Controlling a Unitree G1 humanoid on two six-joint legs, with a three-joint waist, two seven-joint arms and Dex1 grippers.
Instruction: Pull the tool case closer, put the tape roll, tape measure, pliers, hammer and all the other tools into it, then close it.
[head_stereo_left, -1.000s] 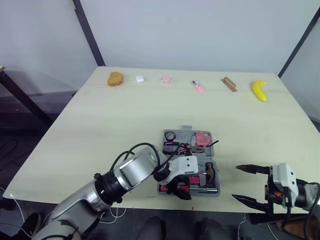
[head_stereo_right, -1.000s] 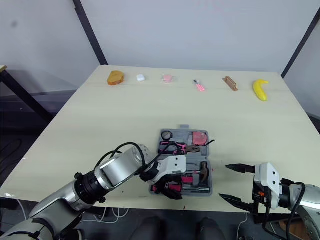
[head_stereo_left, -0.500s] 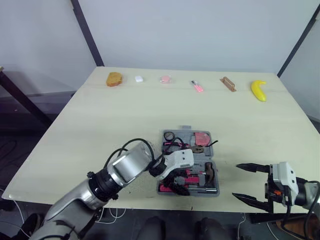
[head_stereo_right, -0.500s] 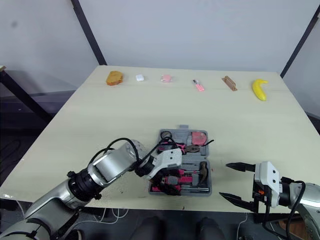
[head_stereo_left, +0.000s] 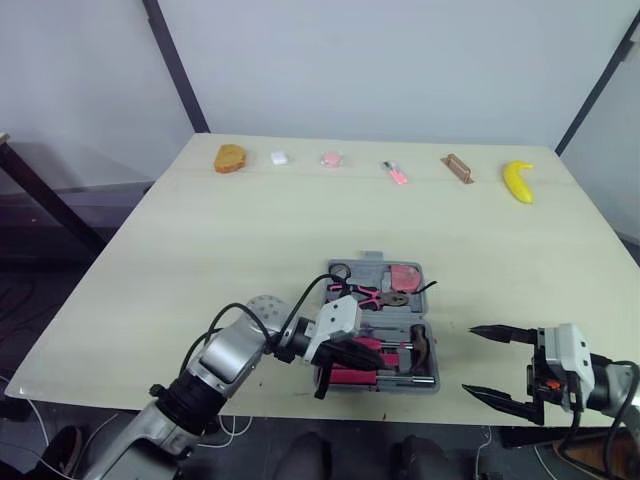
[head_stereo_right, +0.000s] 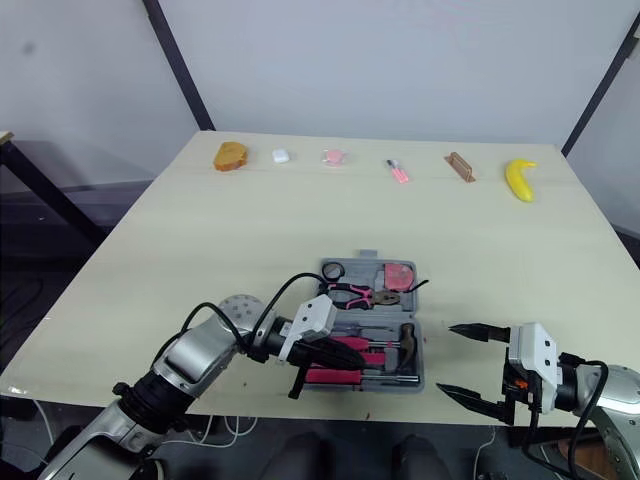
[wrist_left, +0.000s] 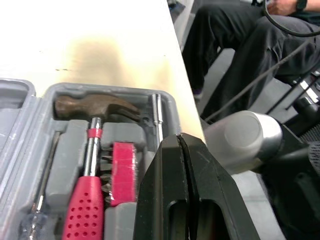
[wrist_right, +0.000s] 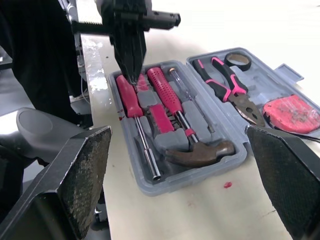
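Note:
The grey tool case (head_stereo_left: 431, 383) lies open near the table's front edge. Inside it are a black tape roll (head_stereo_left: 340, 270), a pink tape measure (head_stereo_left: 405, 276), pink-handled pliers (head_stereo_left: 365, 293), a hammer (wrist_right: 200, 152) and red-handled screwdrivers (wrist_right: 165, 92). My left gripper (head_stereo_left: 323, 382) is shut and empty. It hangs over the case's front left corner, its tips just above a red handle (wrist_right: 127, 90). Right of the case, my right gripper (head_stereo_left: 487, 365) stands wide open over the table near its front edge, holding nothing.
Along the table's far edge lie a brown bun (head_stereo_left: 231, 157), a small white item (head_stereo_left: 279, 157), two pink items (head_stereo_left: 331, 158), a wooden block (head_stereo_left: 458, 168) and a banana (head_stereo_left: 518, 181). A seated person's legs (wrist_left: 240, 40) are close beyond the front edge.
My left gripper has closed, turned and risen a little. The right gripper has not moved.

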